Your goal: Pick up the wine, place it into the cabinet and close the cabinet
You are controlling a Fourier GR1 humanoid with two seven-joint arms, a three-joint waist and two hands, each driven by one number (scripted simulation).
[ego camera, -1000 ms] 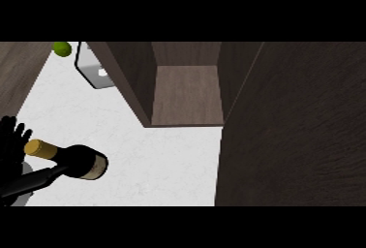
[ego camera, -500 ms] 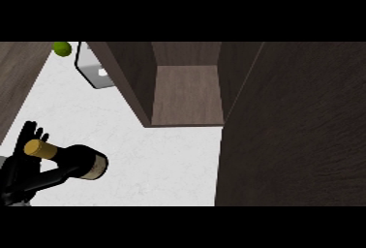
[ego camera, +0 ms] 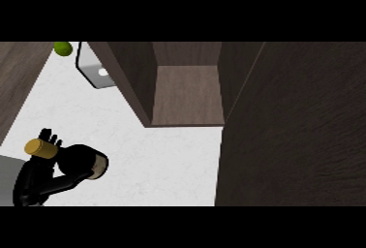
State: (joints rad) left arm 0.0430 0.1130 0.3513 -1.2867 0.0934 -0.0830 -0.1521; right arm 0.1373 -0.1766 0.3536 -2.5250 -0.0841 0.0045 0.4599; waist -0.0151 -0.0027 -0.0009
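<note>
One hand [ego camera: 39, 181] w/ wine [ego camera: 75, 159], cabinet [ego camera: 187, 94] open.

no readable text anywhere

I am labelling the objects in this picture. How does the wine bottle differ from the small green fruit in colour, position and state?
The wine bottle is black with a gold cap; the green fruit is plain yellow-green. The bottle shows low at the left of the white counter; the fruit sits far at the upper left corner. The left robot hand is at the bottle, while nothing touches the fruit. Both lie left of the open cabinet.
</note>
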